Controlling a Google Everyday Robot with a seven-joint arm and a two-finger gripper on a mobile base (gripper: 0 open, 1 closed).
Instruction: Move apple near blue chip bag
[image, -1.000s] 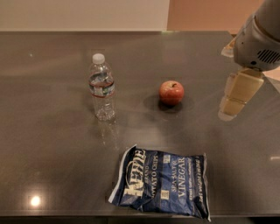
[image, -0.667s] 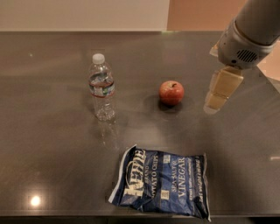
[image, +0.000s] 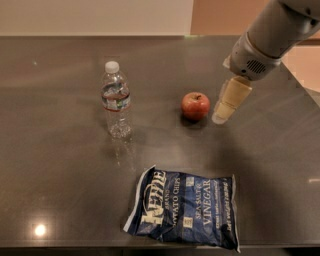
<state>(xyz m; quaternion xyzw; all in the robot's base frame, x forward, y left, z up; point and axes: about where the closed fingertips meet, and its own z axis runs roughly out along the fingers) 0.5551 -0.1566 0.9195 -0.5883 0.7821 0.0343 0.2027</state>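
Observation:
The small red apple (image: 195, 105) sits on the dark table (image: 60, 165), right of centre. The blue chip bag (image: 182, 209), navy with white lettering, lies flat near the front edge, well below the apple. My gripper (image: 226, 105) hangs from the arm entering at the upper right. Its cream tip is just right of the apple, a small gap away, and holds nothing that shows.
A clear plastic water bottle (image: 116, 100) with a white cap stands upright left of the apple. The table's right edge (image: 300, 90) runs diagonally behind the arm. A light glare spot (image: 39, 230) shows at the front left.
The arm and gripper have moved left and slightly down, from well right of the apple to just beside it. Apple, bottle and bag have not moved.

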